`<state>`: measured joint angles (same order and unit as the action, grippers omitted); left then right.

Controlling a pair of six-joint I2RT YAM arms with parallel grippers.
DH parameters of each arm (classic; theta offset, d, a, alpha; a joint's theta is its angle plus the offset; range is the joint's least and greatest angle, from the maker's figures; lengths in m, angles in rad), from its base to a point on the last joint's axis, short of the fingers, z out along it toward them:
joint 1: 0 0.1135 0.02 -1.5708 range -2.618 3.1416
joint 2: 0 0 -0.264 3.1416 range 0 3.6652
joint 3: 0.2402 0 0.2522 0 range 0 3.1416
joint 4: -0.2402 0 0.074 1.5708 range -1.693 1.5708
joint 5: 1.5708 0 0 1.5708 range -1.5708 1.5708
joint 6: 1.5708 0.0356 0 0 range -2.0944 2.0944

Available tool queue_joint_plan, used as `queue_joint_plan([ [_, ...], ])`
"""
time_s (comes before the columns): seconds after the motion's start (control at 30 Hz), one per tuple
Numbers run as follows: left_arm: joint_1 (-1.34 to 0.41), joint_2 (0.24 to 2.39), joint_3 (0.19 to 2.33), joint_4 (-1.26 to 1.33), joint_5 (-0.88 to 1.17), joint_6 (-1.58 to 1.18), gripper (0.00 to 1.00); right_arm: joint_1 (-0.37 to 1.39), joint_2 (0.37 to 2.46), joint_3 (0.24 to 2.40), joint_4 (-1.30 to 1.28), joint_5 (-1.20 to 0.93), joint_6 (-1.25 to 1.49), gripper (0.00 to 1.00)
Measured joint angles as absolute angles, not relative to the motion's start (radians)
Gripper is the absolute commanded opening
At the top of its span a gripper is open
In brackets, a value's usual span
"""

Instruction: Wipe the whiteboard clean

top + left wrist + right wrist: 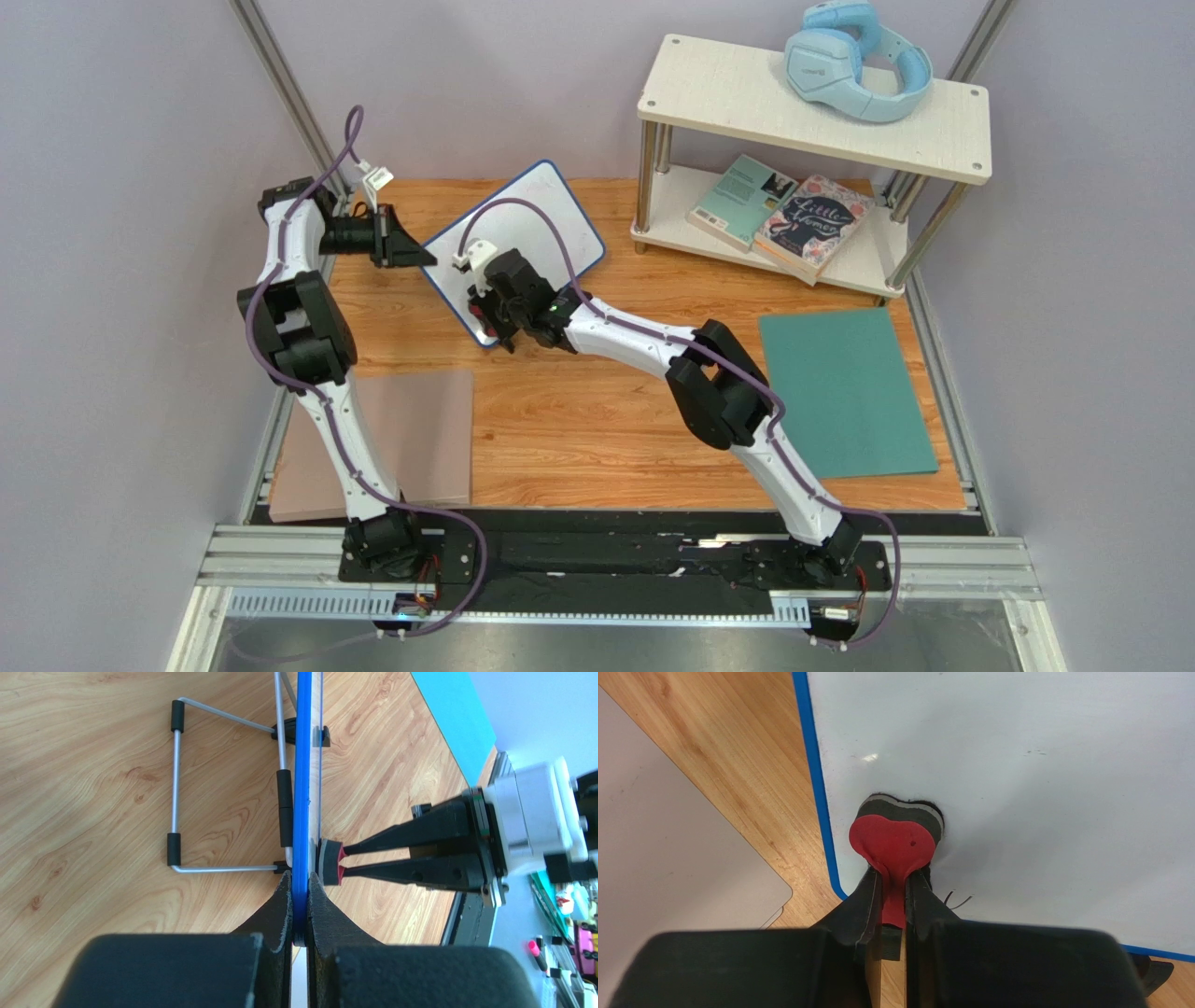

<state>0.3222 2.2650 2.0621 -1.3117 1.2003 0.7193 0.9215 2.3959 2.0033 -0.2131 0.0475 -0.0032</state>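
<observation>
The whiteboard (522,224), white with a blue frame, stands tilted on the wooden table at the back centre. My left gripper (415,256) is shut on its left edge; the left wrist view shows the blue frame (302,812) edge-on, pinched between my jaws (300,906). My right gripper (485,311) is shut on a red heart-shaped eraser (896,840) with a black pad, pressed against the board face (1032,777) near its lower left corner. A small black pen stroke (957,899) shows just right of my fingers. The eraser also shows in the left wrist view (328,862).
A pinkish-brown mat (407,441) lies front left, a teal mat (842,392) right. A white two-tier shelf (814,105) at the back right holds blue headphones (859,59) and two books (786,217). The board's wire stand (175,791) rests behind it.
</observation>
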Motion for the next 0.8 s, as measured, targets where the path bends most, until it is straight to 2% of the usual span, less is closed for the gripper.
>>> queue_joint_plan([
  [0.57,0.321,2.265,2.049,-1.313,1.208,0.696,0.0,0.77,2.387,2.013,-0.138,0.033,0.074,0.0],
  [0.8,0.32,2.265,2.048,-1.321,1.214,0.696,0.0,0.769,2.387,2.023,-0.176,0.06,0.16,0.0],
])
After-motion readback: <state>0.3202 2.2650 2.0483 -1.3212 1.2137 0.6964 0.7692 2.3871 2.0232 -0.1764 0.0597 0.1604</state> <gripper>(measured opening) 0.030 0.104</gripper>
